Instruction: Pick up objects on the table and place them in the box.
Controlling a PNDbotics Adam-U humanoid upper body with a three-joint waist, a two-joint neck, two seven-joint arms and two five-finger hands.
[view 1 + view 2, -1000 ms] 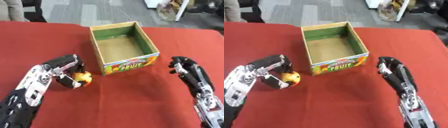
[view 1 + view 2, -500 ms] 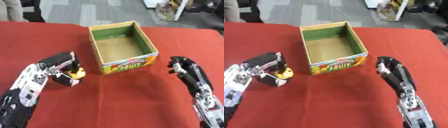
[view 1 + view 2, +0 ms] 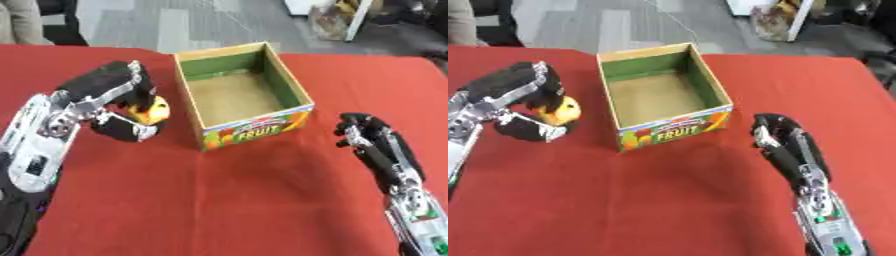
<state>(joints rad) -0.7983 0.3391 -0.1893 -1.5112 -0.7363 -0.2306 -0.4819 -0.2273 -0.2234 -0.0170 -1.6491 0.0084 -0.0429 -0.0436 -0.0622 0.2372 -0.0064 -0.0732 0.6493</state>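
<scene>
Nearest, right hand (image 3: 378, 145) idle above the red table (image 3: 245, 200), fingers relaxed, empty. Farther left, left hand (image 3: 109, 102) curled round a small orange-yellow object (image 3: 150, 111), just beside the box (image 3: 243, 95). Probably light, rounded, smooth; likely best cupped across its widest part.

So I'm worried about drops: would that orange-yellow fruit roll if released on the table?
Probably: the orange-yellow fruit looks rounded, so it may roll on the flat red table. The left robot hand curls around it, suggesting it's light and stiff.
</scene>
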